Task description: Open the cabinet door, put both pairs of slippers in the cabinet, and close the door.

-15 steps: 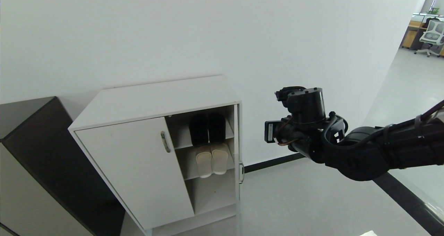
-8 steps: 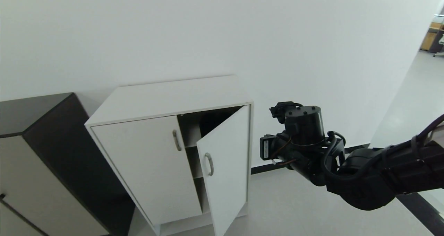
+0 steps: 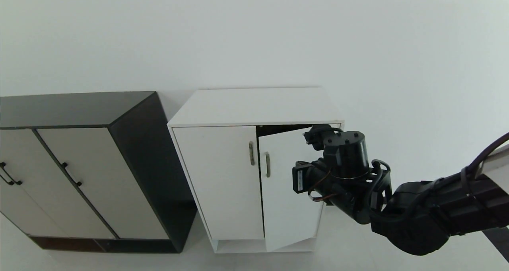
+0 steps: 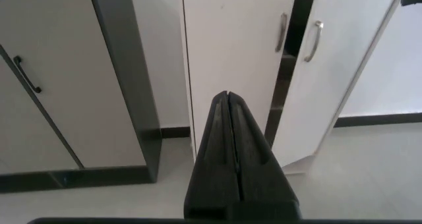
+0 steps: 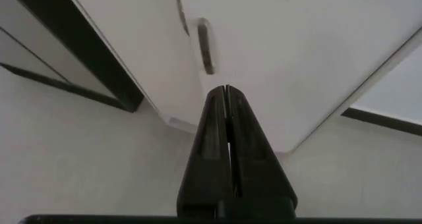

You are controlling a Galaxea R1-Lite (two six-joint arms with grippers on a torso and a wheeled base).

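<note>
Right hand (image 5: 227, 91) is sitting closed and empty just beside the white cabinet (image 3: 254, 106), at its right door (image 3: 288, 199), which is hanging ajar; left hand (image 4: 227, 99) closed too, well back. Slippers probably inside, hidden. Risk: fingertips sliding off, door swinging open again

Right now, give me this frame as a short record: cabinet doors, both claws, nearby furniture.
cabinet: white two-door cabinet, standing on the floor
left door: shut
right door: ajar, dark gap along its top edge
right claw: shut, empty, close to the right door near its metal handle; contact unclear
left claw: shut, empty, clear of the cabinet
beside: black cabinet with beige doors, on the robot's left of the white one
</note>
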